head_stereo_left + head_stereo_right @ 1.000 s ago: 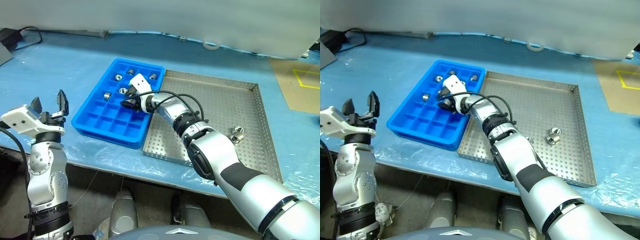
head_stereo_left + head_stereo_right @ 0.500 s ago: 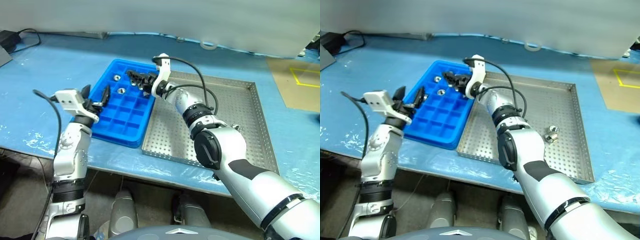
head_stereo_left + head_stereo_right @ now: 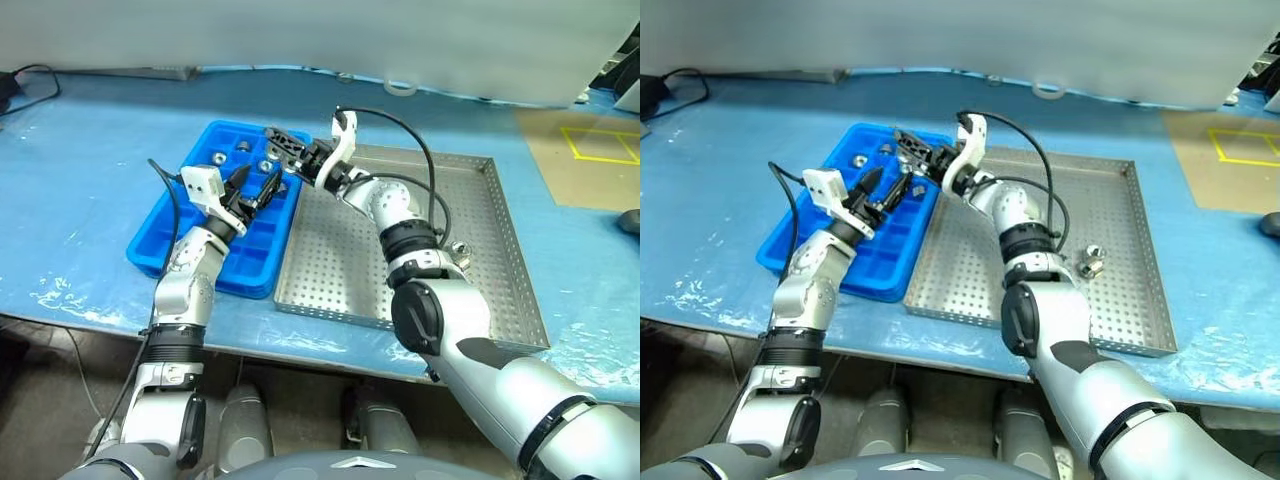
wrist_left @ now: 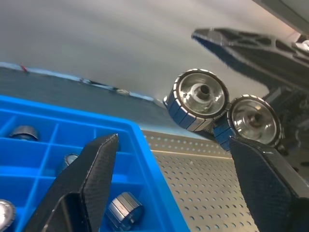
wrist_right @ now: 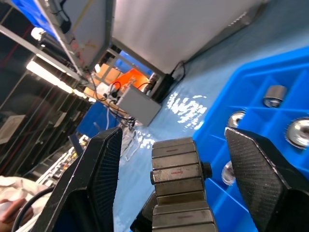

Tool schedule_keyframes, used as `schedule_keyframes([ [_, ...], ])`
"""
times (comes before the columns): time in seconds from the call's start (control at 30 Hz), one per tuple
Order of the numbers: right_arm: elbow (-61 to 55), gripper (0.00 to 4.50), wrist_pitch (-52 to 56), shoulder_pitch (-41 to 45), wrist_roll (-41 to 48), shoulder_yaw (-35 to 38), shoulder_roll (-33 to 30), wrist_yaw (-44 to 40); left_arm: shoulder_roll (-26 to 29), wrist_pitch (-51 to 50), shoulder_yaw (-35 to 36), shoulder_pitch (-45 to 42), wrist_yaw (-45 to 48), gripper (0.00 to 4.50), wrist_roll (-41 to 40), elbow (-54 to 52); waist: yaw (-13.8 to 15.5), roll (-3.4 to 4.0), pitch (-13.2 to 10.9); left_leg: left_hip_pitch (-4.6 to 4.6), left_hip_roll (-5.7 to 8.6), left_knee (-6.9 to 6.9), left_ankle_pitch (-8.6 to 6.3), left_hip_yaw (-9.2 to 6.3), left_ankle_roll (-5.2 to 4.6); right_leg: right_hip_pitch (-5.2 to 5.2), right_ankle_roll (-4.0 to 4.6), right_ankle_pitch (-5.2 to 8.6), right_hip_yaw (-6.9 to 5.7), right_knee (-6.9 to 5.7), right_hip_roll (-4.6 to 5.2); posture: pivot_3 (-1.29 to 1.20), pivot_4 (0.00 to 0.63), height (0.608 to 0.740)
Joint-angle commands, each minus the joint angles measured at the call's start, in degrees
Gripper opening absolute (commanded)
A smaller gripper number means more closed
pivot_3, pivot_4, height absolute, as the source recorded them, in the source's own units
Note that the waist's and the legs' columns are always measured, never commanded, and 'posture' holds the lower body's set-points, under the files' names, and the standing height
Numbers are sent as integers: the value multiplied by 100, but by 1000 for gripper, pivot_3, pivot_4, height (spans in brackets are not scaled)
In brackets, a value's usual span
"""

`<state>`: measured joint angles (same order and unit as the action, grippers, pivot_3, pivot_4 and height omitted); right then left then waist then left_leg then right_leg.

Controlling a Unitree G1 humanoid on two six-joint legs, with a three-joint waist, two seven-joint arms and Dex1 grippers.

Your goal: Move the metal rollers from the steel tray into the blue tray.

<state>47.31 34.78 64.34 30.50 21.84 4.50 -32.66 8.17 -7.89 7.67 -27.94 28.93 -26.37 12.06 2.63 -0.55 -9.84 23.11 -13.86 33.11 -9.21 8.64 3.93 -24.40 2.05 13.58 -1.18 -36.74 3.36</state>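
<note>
You've got about five rollers in the blue tray at 10 o'clock, perhaps two remaining at 3 o'clock in the steel tray, and the left pincer gaping empty, the right one holding rollers.

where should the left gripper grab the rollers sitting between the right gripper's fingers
Likely across the curved sides of the metal rollers, coming end-on: their holed faces point at the left gripper, whose open fingers are still short of them, clear of the right gripper.
</note>
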Motion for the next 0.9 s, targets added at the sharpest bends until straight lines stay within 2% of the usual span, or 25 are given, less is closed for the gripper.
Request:
schedule_keyframes([
  [0.03,-657,3519,174,-16,192,-143,48,61,-220,-217,62,-276,338,3942,-496,-50,-44,0,0,0,1,0,1,1,-1,0,0,-1,2,0,0,-285,150,740],
  [0.5,-1042,3519,322,-202,240,-304,55,150,-585,-1044,135,-436,895,3942,-1178,0,-181,0,0,-9,3,-5,2,4,-1,1,2,-1,10,1,-2,-299,150,740],
  [0.7,-1119,3519,333,-305,216,-390,86,162,-700,-1546,348,-275,1087,3942,-1811,-324,-181,0,0,-9,3,-5,1,4,-2,2,3,-1,11,2,-2,-300,150,740],
  [0.9,-1181,3519,320,-458,171,-522,134,199,-680,-1860,316,-47,1206,3942,-2024,-567,-186,2,1,-26,3,-11,0,8,-2,13,6,1,14,5,-2,-298,150,740],
])
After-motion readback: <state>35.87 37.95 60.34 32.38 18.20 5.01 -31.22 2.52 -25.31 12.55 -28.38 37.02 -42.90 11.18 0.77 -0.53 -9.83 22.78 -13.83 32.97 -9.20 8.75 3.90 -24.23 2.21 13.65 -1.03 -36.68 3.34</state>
